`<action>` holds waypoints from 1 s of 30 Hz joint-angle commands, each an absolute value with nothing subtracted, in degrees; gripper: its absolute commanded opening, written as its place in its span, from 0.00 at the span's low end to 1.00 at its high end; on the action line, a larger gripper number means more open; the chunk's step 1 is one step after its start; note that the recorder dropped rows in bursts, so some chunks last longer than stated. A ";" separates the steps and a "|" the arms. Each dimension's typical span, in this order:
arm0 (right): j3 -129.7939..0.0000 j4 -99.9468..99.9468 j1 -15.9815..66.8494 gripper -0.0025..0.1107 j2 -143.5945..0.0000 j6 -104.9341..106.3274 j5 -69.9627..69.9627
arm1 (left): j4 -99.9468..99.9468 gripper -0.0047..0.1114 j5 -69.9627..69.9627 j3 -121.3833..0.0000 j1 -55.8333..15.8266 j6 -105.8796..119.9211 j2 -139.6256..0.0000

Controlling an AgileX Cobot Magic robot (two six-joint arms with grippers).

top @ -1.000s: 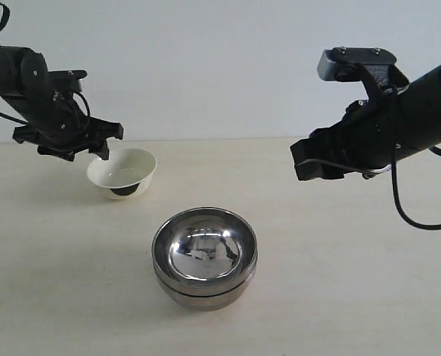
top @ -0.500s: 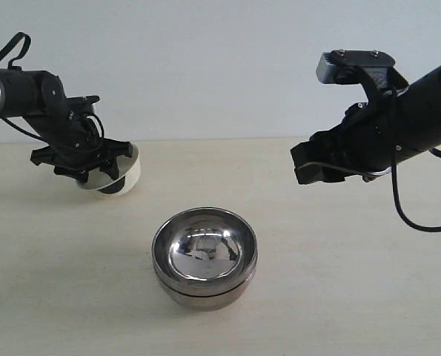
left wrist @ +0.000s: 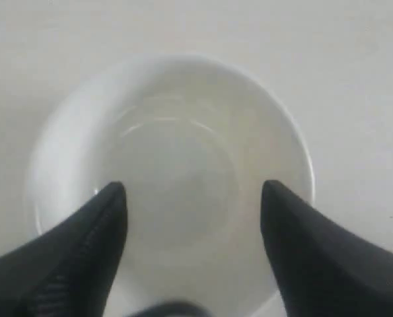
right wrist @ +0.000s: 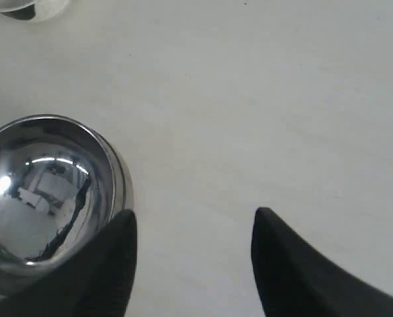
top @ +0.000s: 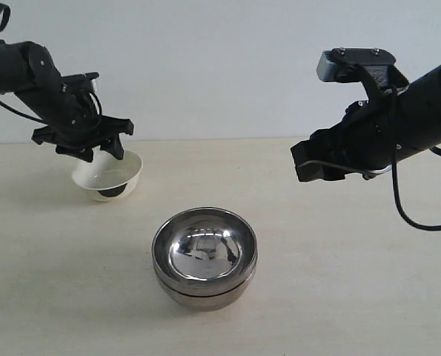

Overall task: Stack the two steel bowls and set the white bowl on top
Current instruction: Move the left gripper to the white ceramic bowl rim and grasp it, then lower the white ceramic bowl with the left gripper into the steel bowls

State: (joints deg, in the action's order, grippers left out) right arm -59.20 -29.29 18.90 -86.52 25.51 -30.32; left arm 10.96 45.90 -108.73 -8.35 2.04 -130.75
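Note:
The two steel bowls sit nested one inside the other at the middle of the table, and also show in the right wrist view. The white bowl with its dark base stands at the back left. My left gripper hovers right over it, open. Both fingertips hang above the white bowl's inside and grip nothing. My right gripper hangs open and empty above bare table to the right of the steel bowls.
The pale table runs back to a plain white wall. A corner of the white bowl shows at the edge of the right wrist view.
The left gripper has swung in over the white bowl. The bowl rocked and has shifted a little to the left. The right arm and the steel bowls have stayed put.

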 commanded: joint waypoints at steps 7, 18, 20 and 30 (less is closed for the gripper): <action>-59.42 -29.17 18.83 0.44 -87.56 26.19 -29.79 | 4.12 0.52 47.75 -109.54 -3.95 -2.62 -128.04; -59.42 -29.17 18.83 0.44 -87.56 26.19 -30.08 | 5.12 0.52 46.41 -109.54 -4.06 -2.17 -132.72; -59.42 -29.17 18.83 0.44 -87.56 26.33 -29.84 | 5.48 0.52 46.09 -109.54 -4.06 -2.17 -133.36; -59.42 -29.17 18.83 0.44 -87.56 26.46 -29.83 | 9.68 0.52 46.19 -109.54 -4.06 0.61 -137.03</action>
